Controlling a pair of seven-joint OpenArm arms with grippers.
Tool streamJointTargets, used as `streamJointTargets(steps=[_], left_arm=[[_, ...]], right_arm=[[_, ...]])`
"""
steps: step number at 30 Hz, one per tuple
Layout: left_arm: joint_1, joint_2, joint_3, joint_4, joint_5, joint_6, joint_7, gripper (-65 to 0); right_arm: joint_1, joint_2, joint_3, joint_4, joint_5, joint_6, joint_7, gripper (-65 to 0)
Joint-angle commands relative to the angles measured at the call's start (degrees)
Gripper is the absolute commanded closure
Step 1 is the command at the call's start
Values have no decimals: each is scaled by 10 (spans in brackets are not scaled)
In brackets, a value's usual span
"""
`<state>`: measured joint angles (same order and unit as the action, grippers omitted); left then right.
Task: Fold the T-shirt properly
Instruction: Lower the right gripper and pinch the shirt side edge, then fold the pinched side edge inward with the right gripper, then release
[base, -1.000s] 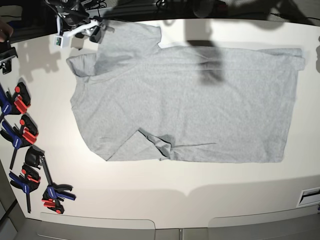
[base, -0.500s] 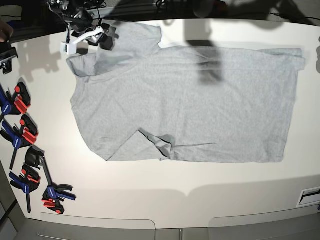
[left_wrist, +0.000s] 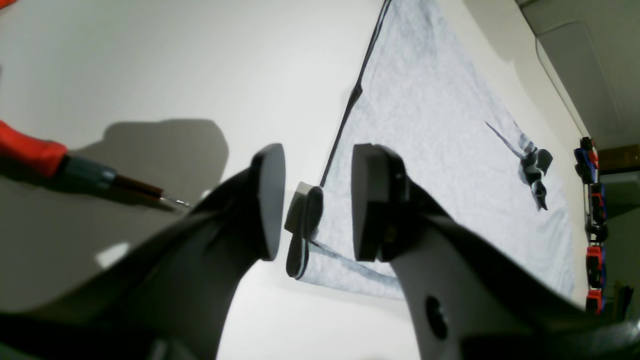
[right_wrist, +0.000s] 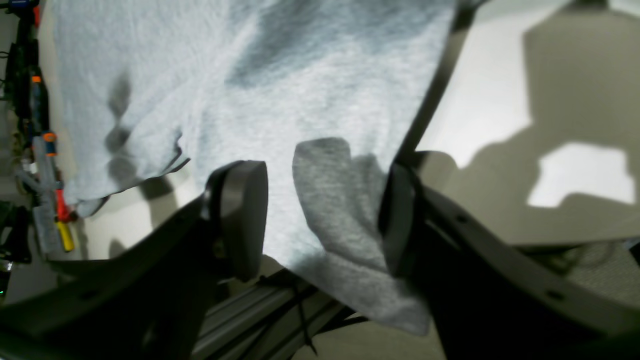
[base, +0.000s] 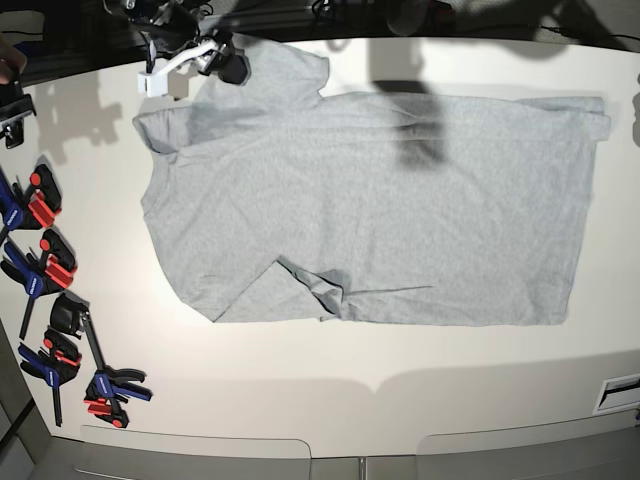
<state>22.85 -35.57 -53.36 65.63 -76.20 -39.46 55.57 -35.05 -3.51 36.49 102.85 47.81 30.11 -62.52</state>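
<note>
The T-shirt (base: 370, 200) lies spread flat on the white table (base: 330, 380), with clamps (base: 50, 270) at the table's left edge. At upper left of the base view, the right gripper (right_wrist: 320, 210) straddles the far sleeve edge; its fingers stand apart, cloth between them, not pinched. Step in hand: sleeve pickup. Next move calls for closing on the fabric. The left gripper (left_wrist: 312, 200), fingers spread, holds nothing and hangs near the hem corner.

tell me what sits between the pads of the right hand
In the right wrist view, a sleeve of the T-shirt lies between the open pads of the right hand; neither pad presses it yet.
</note>
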Motion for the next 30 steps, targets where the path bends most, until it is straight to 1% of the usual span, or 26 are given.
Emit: streamJointTargets(steps=[1,2,4,5,6,8,11,14,16,19,22,24,26,29,30], left_arm=[[2,-16,-7,7,-12,-5,-7,-207],[2,-16,-7,7,-12,-5,-7,-207],[2,-16,-7,7,-12,-5,-7,-207],[2,-16,-7,7,-12,-5,-7,-207],[2,-16,-7,7,-12,-5,-7,-207],[2,-16,-7,7,-12,-5,-7,-207],[2,-16,-7,7,-12,-5,-7,-207],[2,-16,-7,7,-12,-5,-7,-207],[2,-16,-7,7,-12,-5,-7,-207],[2,-16,-7,7,-12,-5,-7,-207],[2,-16,-7,7,-12,-5,-7,-207],[2,-16,-7,7,-12,-5,-7,-207],[2,-16,-7,7,-12,-5,-7,-207],[2,-16,-7,7,-12,-5,-7,-207],[2,-16,-7,7,-12,-5,-7,-207]], right_arm=[[-2,2,1,6,5,8,-1,-270],[-1,2,1,6,5,10,0,-210],[2,2,1,6,12,10,6,-55],[4,2,1,6,23,10,8,0],[10,2,1,6,33,12,8,0],[28,2,1,6,53,28,8,0],[68,2,-3,6,79,42,8,0],[113,2,-25,6,72,44,14,0],[141,2,-49,6,51,44,29,0],[181,2,-98,6,-4,44,58,0],[212,2,-150,6,-99,42,99,0],[227,2,-178,6,-166,24,130,0],[238,2,-195,6,-218,4,162,0],[250,2,-206,5,-265,-23,197,0],[256,2,-207,5,-272,-26,205,0]])
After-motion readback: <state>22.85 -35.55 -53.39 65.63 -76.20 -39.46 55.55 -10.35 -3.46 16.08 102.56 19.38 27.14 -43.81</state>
